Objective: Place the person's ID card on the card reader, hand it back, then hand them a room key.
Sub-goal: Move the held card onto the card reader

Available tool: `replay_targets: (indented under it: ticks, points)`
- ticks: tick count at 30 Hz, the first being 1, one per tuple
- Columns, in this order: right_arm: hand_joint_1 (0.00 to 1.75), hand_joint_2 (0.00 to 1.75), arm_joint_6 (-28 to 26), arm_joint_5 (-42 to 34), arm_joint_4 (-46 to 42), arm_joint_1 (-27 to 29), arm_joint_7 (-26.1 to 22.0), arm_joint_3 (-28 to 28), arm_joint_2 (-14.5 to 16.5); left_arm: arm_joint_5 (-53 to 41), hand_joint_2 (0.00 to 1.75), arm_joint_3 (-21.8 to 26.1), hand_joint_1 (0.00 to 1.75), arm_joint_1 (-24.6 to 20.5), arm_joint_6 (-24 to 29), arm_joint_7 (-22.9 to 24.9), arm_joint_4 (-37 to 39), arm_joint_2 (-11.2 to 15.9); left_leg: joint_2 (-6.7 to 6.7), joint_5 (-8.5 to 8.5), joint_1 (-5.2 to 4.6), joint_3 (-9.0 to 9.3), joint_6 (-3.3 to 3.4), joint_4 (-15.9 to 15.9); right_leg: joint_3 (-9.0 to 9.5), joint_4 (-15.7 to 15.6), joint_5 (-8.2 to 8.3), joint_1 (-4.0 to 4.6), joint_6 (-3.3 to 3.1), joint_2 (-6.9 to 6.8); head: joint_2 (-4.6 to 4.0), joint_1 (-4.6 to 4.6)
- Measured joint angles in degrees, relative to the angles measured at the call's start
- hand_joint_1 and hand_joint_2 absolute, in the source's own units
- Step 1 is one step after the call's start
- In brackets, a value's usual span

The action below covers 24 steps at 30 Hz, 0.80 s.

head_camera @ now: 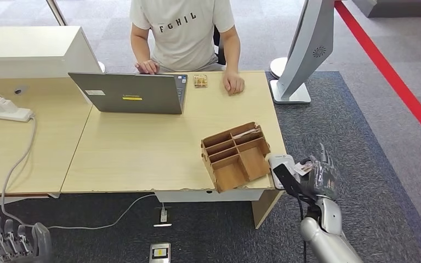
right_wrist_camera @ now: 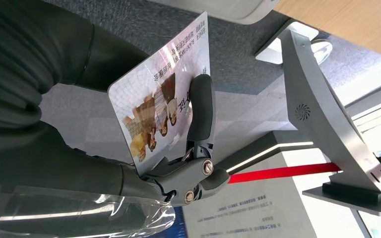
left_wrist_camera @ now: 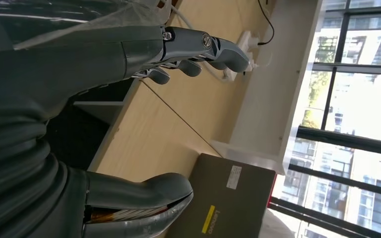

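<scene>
My right hand (head_camera: 319, 176) hangs just off the desk's front right corner and pinches the ID card (head_camera: 305, 167). Up close, the ID card (right_wrist_camera: 163, 94) is white with printed pictures and is clamped by a dark finger (right_wrist_camera: 201, 109). The white card reader (head_camera: 281, 163) lies on the desk edge, just left of that hand. A wooden divided box (head_camera: 235, 156) beside the reader has cards in its far compartment. Across the desk sits a person (head_camera: 182, 27) with both hands on the desk. My left hand (head_camera: 13, 241) hangs low at the front left, fingers apart (left_wrist_camera: 193, 49), holding nothing.
An open grey laptop (head_camera: 134, 93) stands before the person, with a small brown card (head_camera: 200, 81) beside it. A white power strip (head_camera: 3, 109) and cable lie on the left desk. A grey kiosk stand (head_camera: 301, 55) rises right of the desk.
</scene>
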Motion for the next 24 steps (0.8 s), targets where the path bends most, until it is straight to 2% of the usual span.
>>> replay_targets:
  ticks: [11, 24]
  points:
    - [1.75, 1.75, 0.6, -0.2, -3.7, 2.3, 0.3, -0.4, -0.4, 0.8, 1.75, 0.0, 0.0, -0.8, 0.0, 0.0, 0.0, 0.2, 0.01, 0.01, 0.01, 0.0, 0.0, 0.0, 0.02, 0.0, 0.0, 0.01, 0.0, 0.0, 0.0, 0.01]
    - [1.75, 1.75, 0.6, -0.7, -4.2, 3.5, -0.4, 0.4, 1.0, 1.0, 1.75, 0.0, 0.0, -1.5, 0.0, 0.0, 0.0, 0.2, 0.01, 0.0, 0.0, -0.01, 0.0, 0.0, 0.01, 0.0, 0.0, 0.0, 0.0, 0.0, 0.0, 0.0]
